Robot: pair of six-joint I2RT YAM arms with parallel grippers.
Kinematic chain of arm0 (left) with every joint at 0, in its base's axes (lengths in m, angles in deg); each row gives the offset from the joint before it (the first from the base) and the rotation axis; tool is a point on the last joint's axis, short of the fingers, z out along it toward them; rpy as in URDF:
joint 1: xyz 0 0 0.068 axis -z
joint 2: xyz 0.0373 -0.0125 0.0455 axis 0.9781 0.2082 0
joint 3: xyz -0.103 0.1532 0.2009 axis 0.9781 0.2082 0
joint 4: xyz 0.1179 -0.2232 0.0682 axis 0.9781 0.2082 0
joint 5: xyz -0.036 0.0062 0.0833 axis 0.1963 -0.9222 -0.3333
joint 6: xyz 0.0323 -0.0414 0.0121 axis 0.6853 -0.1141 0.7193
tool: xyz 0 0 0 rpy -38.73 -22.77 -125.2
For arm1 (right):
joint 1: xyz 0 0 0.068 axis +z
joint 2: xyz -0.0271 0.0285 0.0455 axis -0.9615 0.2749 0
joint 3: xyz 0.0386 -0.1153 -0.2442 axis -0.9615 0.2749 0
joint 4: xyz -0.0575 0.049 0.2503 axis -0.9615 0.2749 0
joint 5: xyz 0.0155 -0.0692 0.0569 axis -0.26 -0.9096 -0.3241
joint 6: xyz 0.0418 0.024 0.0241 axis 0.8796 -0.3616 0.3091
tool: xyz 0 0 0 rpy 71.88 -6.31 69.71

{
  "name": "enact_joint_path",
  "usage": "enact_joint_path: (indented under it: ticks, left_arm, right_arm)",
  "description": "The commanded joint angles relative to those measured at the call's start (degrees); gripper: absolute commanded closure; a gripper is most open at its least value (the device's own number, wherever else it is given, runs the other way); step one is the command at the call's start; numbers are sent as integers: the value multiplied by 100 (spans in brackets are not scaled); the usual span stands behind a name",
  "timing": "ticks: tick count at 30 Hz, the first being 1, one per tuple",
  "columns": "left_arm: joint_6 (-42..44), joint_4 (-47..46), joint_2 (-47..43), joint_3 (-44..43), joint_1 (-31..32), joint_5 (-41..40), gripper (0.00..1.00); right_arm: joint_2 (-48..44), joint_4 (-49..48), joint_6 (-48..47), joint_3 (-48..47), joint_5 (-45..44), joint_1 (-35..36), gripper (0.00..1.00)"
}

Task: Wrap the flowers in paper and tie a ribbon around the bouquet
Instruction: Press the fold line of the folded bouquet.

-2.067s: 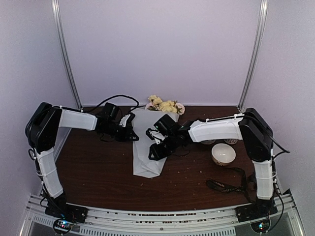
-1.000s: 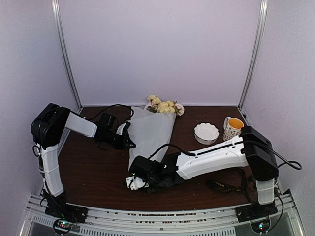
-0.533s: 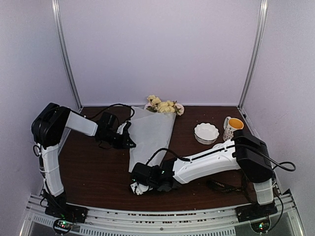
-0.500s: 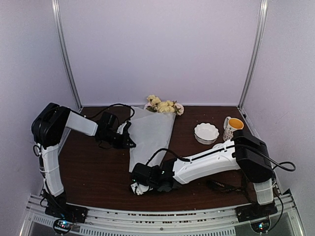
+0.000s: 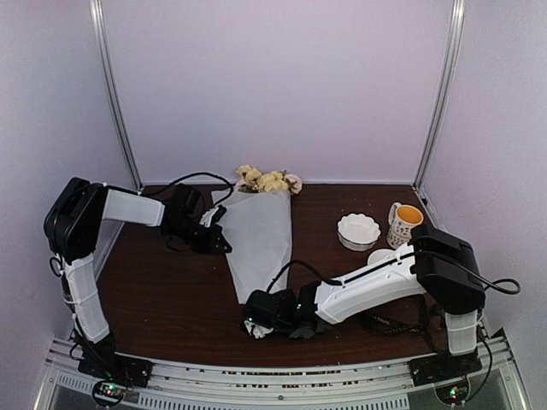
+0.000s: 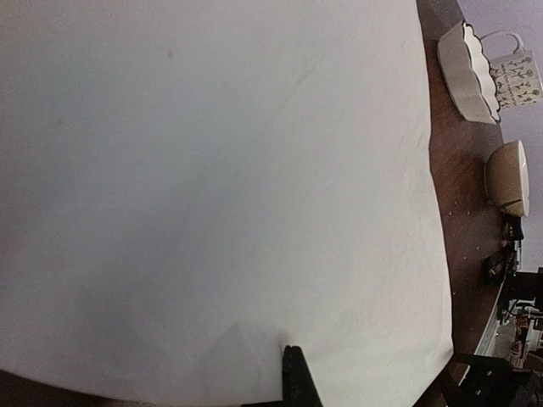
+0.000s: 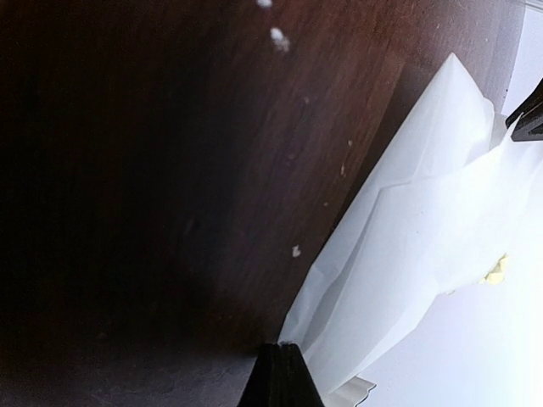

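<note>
Pale paper (image 6: 212,186) fills view; dish (image 6: 465,72), mug (image 6: 519,80), bowl (image 6: 507,176) at right.

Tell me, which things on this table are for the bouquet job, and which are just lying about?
For the job: flowers, paper around their stems, black ribbon.
Just lying about: scalloped white dish, patterned mug, small bowl.

The dark brown wooden desk (image 5: 162,299) carries a cone of pale paper (image 5: 261,243) with flowers (image 5: 265,179) at its far end. To the right sit a white scalloped bowl (image 5: 358,230), a patterned mug (image 5: 403,222) and a rounded bowl (image 6: 509,176). A dark ribbon (image 5: 389,324) lies near the front right, and pale crumbs (image 7: 295,251) are scattered about.
</note>
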Motion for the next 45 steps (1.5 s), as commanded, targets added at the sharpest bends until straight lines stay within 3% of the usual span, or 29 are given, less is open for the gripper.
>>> enact_joint_path:
  ticks: [1,6,10,15,20,23,26,32,40,45]
  left_arm:
    - [192,57,-299,-25,-121,-459,100]
    - [160,-66,186,174,-122,-696,100]
    - [173,-17,627,123,-123,-923,100]
    - [14,-296,766,427,-127,-795,100]
    - [-30,-494,789,618,-123,-700,100]
    - [-32,-581,788,689,-119,-659,100]
    - [-5,-581,785,712,-124,-692,100]
    - [3,-578,761,745,-123,-675,100]
    - [82,-522,744,697,-119,-703,100]
    - [186,-398,751,629,-122,-811,100]
  right_arm:
    - [-212,420,138,340,-126,-22,100]
    - [-210,314,178,370,-40,2,100]
    - [-378,16,203,535,141,-5,86]
    - [-913,38,537,702,439,39,79]
    - [-2138,-174,1174,991,1903,-8,78]
    - [-2470,-552,1935,919,3140,-443,77]
    - [-1922,-940,2588,367,3187,-913,81]
    - [-499,-560,3016,-1003,2520,-1181,86]
    - [97,187,2426,-952,2484,-671,86]
    - [-174,666,2804,-997,2942,-620,86]
